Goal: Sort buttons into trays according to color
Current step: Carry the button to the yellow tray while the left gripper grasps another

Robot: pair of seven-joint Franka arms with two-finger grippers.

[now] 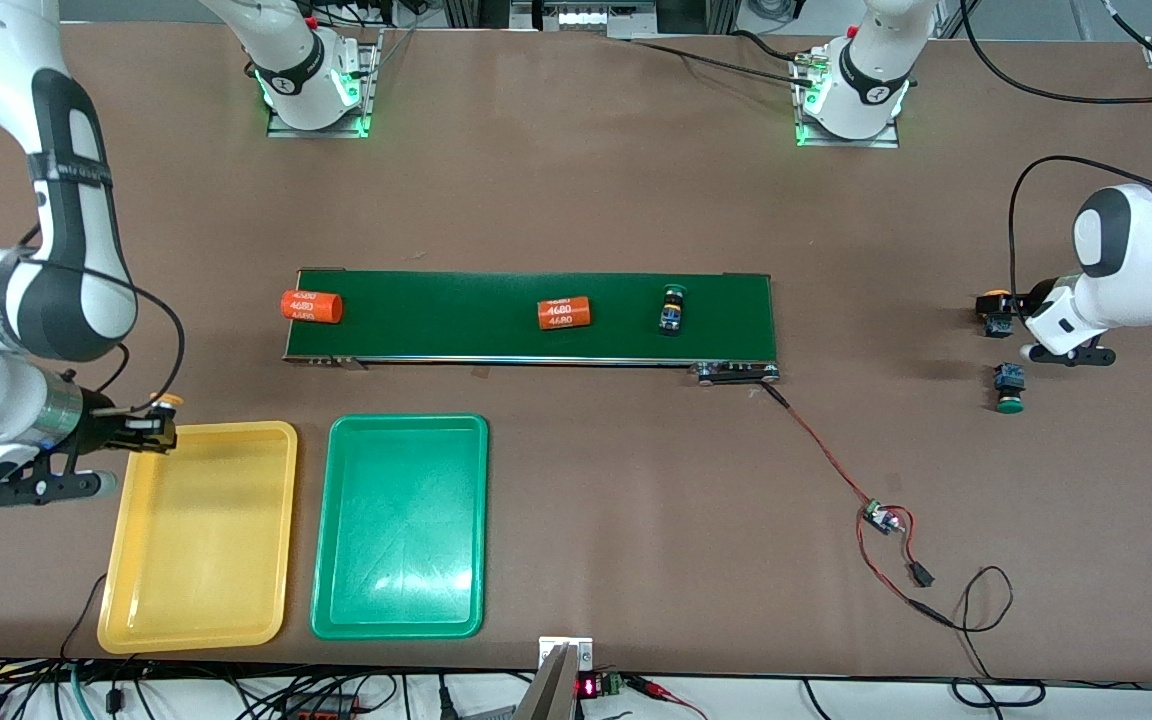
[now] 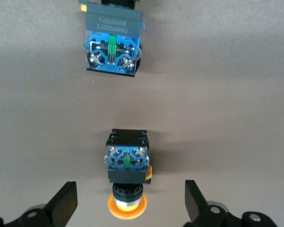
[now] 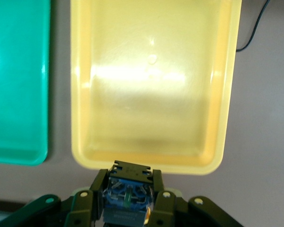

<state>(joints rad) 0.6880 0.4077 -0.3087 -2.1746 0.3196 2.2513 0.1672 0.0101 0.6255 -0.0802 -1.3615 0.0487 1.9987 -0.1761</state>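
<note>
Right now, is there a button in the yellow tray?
No. The yellow tray holds nothing; the right gripper holds a yellow button at the tray's edge.

The left wrist picture's edge cut off the cap of one blue-and-black plastic push-button switch [image 2: 112, 47].

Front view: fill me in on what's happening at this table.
The right gripper is shut on a yellow-capped button at the edge of the yellow tray. The green tray sits beside it. The left gripper hangs open over another yellow-capped button, with a green-capped button close by. A fourth button lies on the conveyor belt with two orange cylinders.
</note>
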